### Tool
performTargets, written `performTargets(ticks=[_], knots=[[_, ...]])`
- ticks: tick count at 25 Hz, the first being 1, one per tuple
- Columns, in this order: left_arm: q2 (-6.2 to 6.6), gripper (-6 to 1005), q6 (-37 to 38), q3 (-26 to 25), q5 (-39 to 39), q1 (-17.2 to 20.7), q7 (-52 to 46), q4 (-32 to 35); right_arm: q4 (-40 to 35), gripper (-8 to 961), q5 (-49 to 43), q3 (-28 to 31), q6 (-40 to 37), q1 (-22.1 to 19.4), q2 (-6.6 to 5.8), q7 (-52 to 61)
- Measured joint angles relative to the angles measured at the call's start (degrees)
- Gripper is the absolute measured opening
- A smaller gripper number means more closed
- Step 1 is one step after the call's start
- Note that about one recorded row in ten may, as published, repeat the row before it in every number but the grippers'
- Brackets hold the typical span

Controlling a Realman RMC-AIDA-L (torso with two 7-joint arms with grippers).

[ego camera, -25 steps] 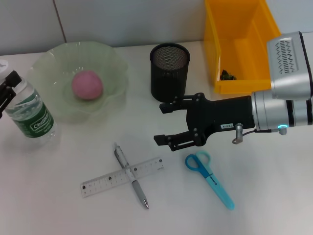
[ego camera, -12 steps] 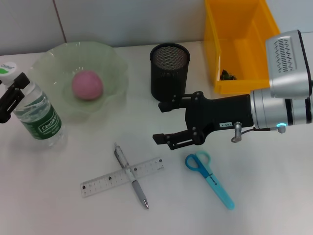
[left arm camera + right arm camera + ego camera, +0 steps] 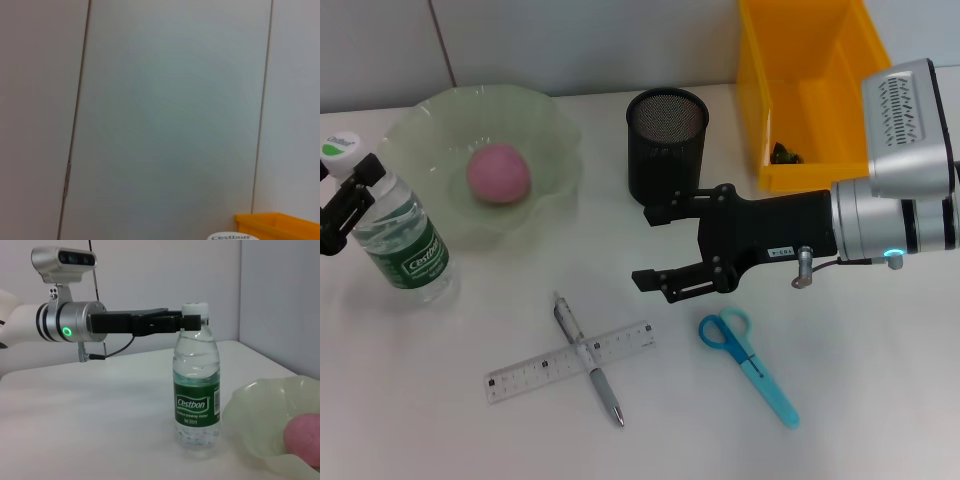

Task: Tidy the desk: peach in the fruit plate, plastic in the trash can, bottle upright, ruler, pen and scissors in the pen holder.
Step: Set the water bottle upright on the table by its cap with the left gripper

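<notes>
Clamping bottle (image 3: 402, 236) at neck under cap w/ left gripper (image 3: 348, 195); upright, water-heavy, slick, so hold neck. Right gripper (image 3: 665, 247) spread, empty, near pen holder (image 3: 665, 143).

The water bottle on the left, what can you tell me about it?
The bottle is small and of clear plastic, with a green "Cestbon" label and a white cap bearing a green mark. It stands upright on the white table, beside the pale green fruit plate but apart from it. The left gripper is closed on its neck just under the cap.
</notes>
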Motion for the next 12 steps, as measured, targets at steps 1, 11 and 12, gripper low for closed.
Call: performTargets(ticks=[1,11,12], knots=[[0.00,487,0.00,0.00,0.00,0.00,0.00,0.00,0.00,830,0.00,0.00,0.00,0.00,0.00,0.00],[0.01,490,-0.09,0.00,0.15,0.00,0.00,0.00,0.15,830,0.00,-0.82,0.44,0.00,0.00,0.08],[0.02,490,-0.10,0.02,0.15,0.00,0.00,-0.01,0.16,830,0.00,-0.82,0.51,0.00,0.00,0.08]])
